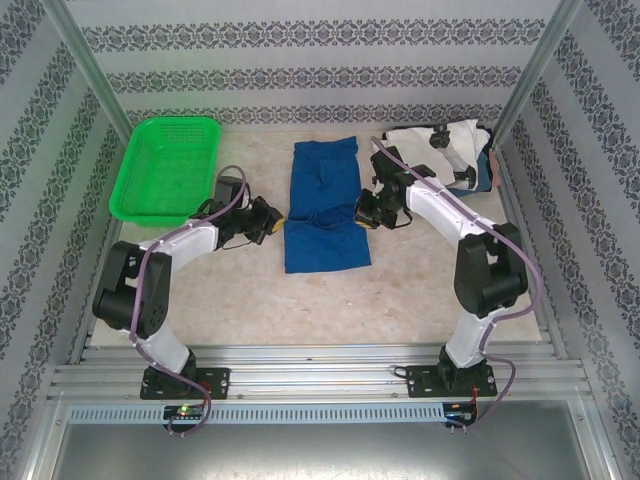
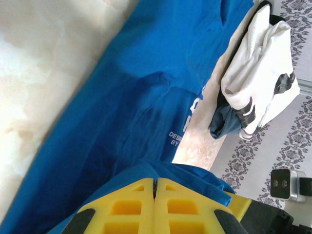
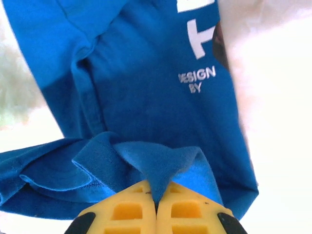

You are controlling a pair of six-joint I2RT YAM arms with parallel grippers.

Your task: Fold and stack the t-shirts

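Here, left gripper (image 2: 155,187) and right gripper (image 3: 157,195) each pinched shut on royal-blue t-shirt (image 1: 325,205) edges, white lettering (image 3: 197,78) partly cut off.

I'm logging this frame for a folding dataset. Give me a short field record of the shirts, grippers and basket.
blue t-shirt: spread mid-table, between the arms
left gripper: shut on the blue t-shirt's left edge
right gripper: shut on its right edge, cloth pinched
white t-shirt: crumpled at far right, on top of a pile
bluish-grey t-shirt: under the white one
green basket: far left, apart from the shirts
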